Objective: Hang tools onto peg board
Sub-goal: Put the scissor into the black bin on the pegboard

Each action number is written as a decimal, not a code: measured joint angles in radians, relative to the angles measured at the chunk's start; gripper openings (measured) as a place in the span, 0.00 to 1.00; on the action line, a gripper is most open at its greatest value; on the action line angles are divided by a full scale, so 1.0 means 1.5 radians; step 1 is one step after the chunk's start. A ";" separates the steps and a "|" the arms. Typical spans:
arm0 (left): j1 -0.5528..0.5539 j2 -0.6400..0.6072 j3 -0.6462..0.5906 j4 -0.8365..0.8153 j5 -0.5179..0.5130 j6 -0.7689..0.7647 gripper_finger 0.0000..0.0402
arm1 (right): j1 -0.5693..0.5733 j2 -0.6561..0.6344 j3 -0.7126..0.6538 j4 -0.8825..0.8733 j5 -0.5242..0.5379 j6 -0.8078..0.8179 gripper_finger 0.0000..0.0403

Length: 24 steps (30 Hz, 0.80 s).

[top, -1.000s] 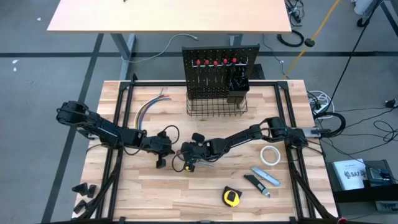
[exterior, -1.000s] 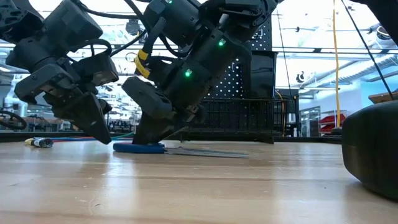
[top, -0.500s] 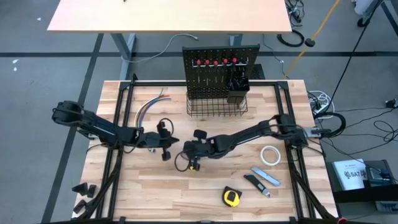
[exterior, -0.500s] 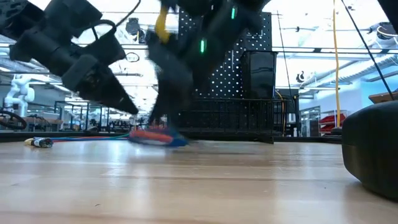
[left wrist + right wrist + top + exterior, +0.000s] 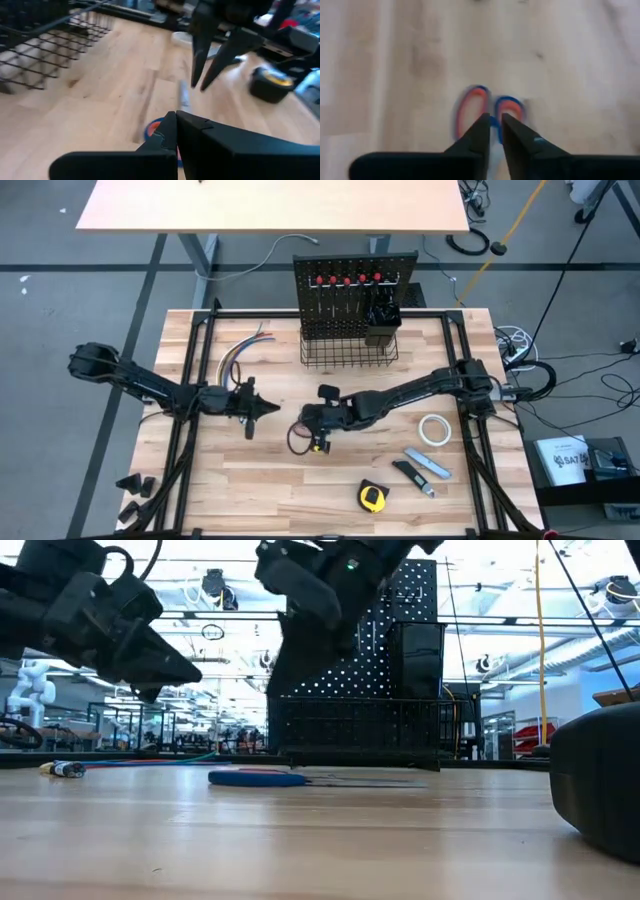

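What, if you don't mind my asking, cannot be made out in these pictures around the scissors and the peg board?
- Scissors: right wrist view, handles blurred, blades hidden behind the right gripper.
- Tools on the peg board: high view, too small to tell beyond red handles.
- Cup: high view, contents too dark.
- Dark rounded object: low view, cut off by the right edge, unidentifiable.

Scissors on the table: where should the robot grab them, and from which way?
Probably by the round handle loops, coming straight down from above. The scissors lie flat on the table, and their thin blades hug the wood, so the thicker loops give more to pinch. The right hand hangs just over the loops; the left hand waits beside.
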 joint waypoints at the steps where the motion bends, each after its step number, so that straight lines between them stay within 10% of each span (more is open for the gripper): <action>1: -0.002 0.003 -0.003 0.012 0.007 -0.006 0.00 | -0.004 0.002 0.000 0.011 -0.025 0.003 0.11; 15: -0.003 0.030 -0.004 0.029 0.009 -0.004 0.14 | -0.034 0.111 0.003 0.072 -0.089 -0.039 0.56; 24: -0.003 0.030 -0.004 0.026 -0.022 0.000 0.29 | -0.029 0.093 0.003 0.088 -0.085 -0.052 0.60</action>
